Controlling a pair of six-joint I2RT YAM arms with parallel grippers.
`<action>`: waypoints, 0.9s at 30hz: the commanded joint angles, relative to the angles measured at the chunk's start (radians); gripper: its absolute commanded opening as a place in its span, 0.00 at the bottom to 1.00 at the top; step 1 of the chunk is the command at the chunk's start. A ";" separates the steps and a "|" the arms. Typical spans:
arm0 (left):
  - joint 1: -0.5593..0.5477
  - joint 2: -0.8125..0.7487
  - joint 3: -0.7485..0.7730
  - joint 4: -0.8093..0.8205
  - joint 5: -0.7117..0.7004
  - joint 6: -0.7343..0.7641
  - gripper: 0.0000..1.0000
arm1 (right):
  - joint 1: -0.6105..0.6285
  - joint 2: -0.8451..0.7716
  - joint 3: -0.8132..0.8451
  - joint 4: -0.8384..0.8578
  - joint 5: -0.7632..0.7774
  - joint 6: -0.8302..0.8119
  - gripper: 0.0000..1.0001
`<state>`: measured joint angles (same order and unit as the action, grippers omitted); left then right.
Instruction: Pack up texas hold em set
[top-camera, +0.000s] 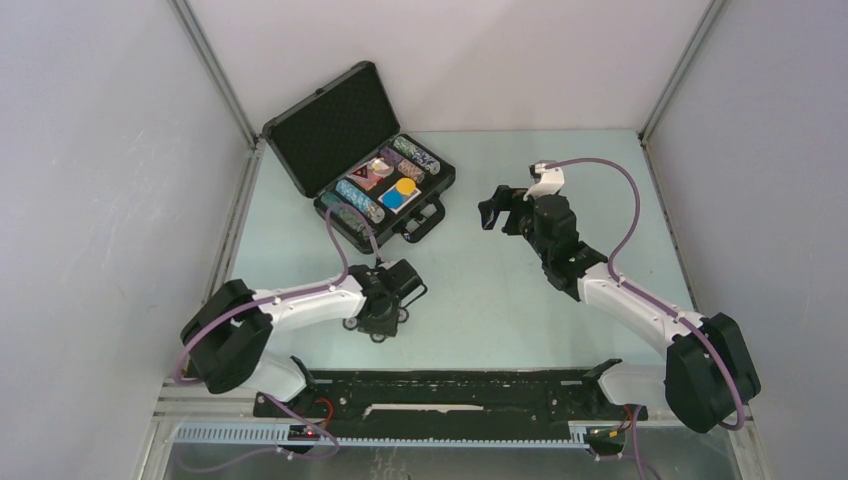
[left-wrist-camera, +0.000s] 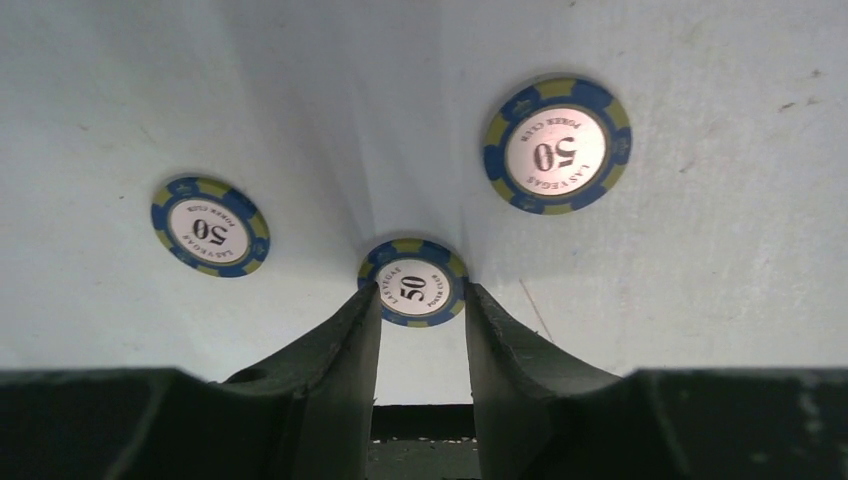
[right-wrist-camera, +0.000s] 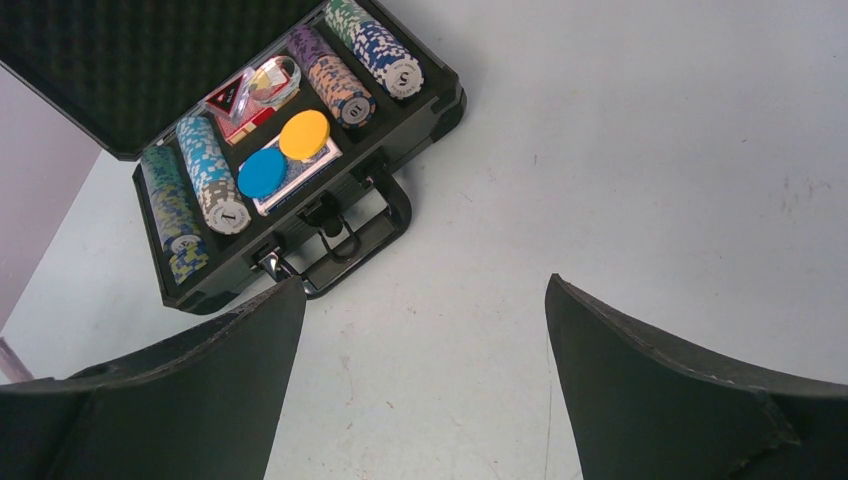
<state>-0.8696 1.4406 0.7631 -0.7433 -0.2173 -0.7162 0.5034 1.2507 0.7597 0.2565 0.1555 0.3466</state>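
The black briefcase (top-camera: 300, 140) of the texas hold em set lies open at the back left, with rows of patterned chips (right-wrist-camera: 345, 80), a blue disc (right-wrist-camera: 262, 172) and a yellow disc (right-wrist-camera: 304, 135) on a card deck. Three blue-and-yellow "50" chips lie flat on the table in the left wrist view. My left gripper (left-wrist-camera: 420, 292) points down at the middle chip (left-wrist-camera: 413, 275), its fingertips touching the chip's two sides. The other two chips (left-wrist-camera: 210, 227) (left-wrist-camera: 557, 146) lie loose to either side. My right gripper (right-wrist-camera: 425, 285) hangs wide open over bare table near the case handle (right-wrist-camera: 365, 235).
The case lid (top-camera: 330, 120) stands up toward the back left wall. Grey walls close in the table on the left, back and right. A black rail (top-camera: 450, 390) runs along the near edge between the arm bases.
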 joint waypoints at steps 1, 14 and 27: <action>-0.001 -0.042 0.059 -0.057 -0.059 0.021 0.40 | -0.011 -0.022 0.000 0.041 0.006 0.012 0.99; 0.057 -0.083 0.061 -0.073 0.085 0.017 0.68 | -0.011 -0.022 0.000 0.044 -0.011 0.017 0.99; 0.199 0.102 0.145 -0.179 0.303 0.126 0.68 | -0.011 -0.033 0.000 0.041 -0.030 0.019 0.99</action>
<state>-0.6815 1.4864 0.8551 -0.8787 0.0166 -0.6422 0.4988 1.2507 0.7597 0.2596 0.1310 0.3504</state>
